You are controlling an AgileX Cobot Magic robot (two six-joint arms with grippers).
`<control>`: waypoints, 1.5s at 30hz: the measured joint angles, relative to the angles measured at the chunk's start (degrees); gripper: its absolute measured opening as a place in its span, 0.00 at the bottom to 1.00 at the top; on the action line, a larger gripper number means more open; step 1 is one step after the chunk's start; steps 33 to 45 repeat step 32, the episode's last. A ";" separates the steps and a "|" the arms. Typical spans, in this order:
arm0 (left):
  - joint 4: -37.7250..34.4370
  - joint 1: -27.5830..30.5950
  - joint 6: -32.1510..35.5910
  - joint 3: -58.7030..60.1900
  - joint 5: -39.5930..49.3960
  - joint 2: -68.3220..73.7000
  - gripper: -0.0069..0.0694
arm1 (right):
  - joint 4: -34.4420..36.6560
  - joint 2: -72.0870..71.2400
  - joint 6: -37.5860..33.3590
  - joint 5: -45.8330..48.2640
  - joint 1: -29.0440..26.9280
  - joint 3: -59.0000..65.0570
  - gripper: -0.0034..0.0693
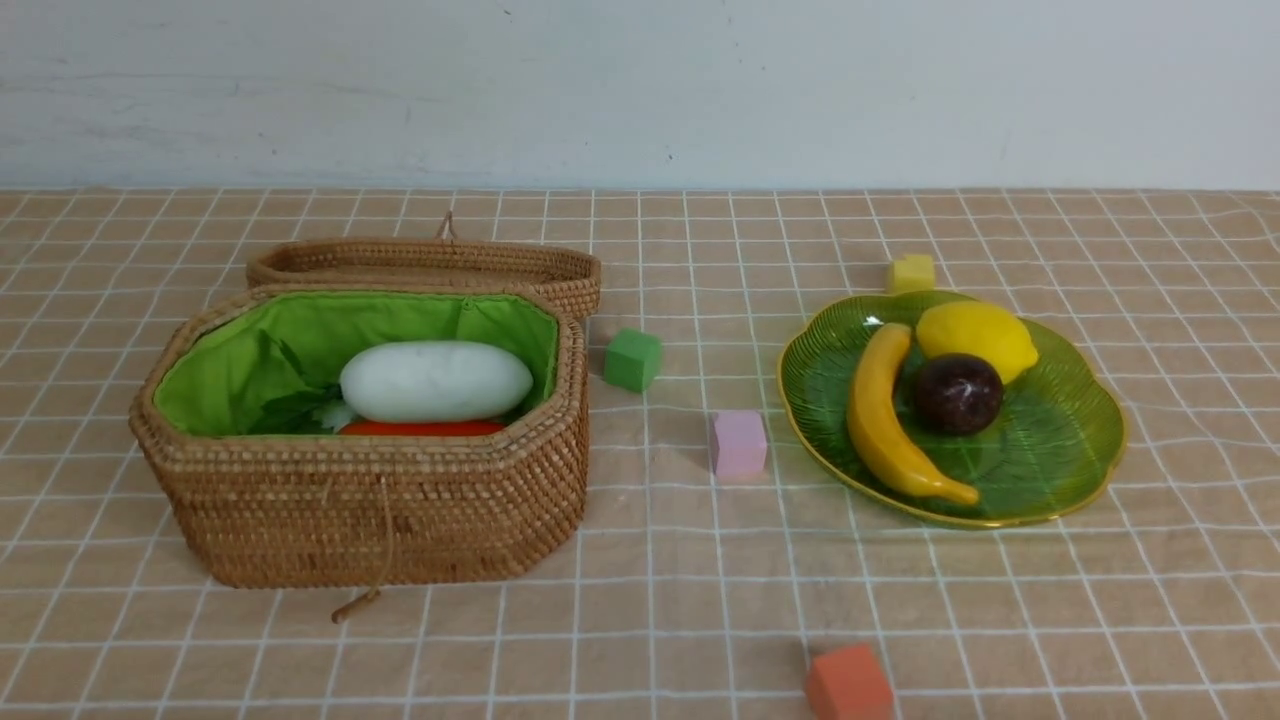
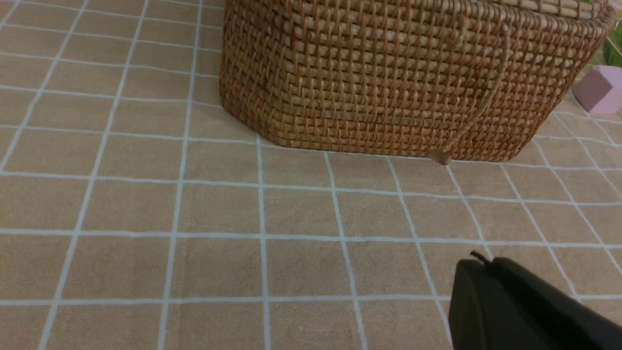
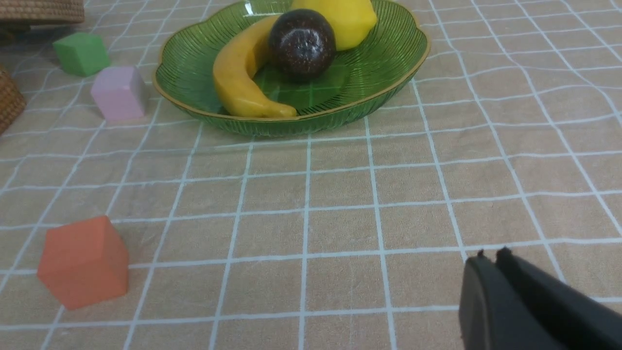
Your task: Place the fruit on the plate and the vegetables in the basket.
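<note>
The wicker basket [image 1: 380, 520] stands at the left with its lid [image 1: 430, 262] folded back. In its green lining lie the white radish [image 1: 436, 381] and an orange-red pepper [image 1: 422, 428]; no eggplant shows. On the green plate [image 1: 1060, 460] at the right rest the banana [image 1: 885, 420], the lemon [image 1: 978, 338] and the dark mangosteen [image 1: 957, 393]. Neither arm shows in the front view. My left gripper [image 2: 483, 262] is shut and empty above the cloth, short of the basket [image 2: 388, 78]. My right gripper [image 3: 491, 256] is shut and empty, well short of the plate [image 3: 369, 92].
Foam cubes lie about: green [image 1: 632, 359] beside the basket, pink [image 1: 739, 443] between basket and plate, yellow [image 1: 911, 272] behind the plate, orange [image 1: 849, 684] near the front edge. A cord with a toggle [image 1: 355, 603] hangs down the basket's front. A white wall backs the table.
</note>
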 joint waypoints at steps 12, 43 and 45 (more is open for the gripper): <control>0.06 0.00 0.00 0.00 0.00 0.00 0.07 | 0.00 0.00 0.00 0.00 0.00 0.00 0.12; 0.06 0.00 0.00 0.00 0.00 0.00 0.07 | 0.00 0.00 0.00 0.00 0.00 0.00 0.16; 0.06 0.00 0.00 0.00 0.00 0.00 0.07 | 0.00 0.00 0.00 0.00 0.00 0.00 0.16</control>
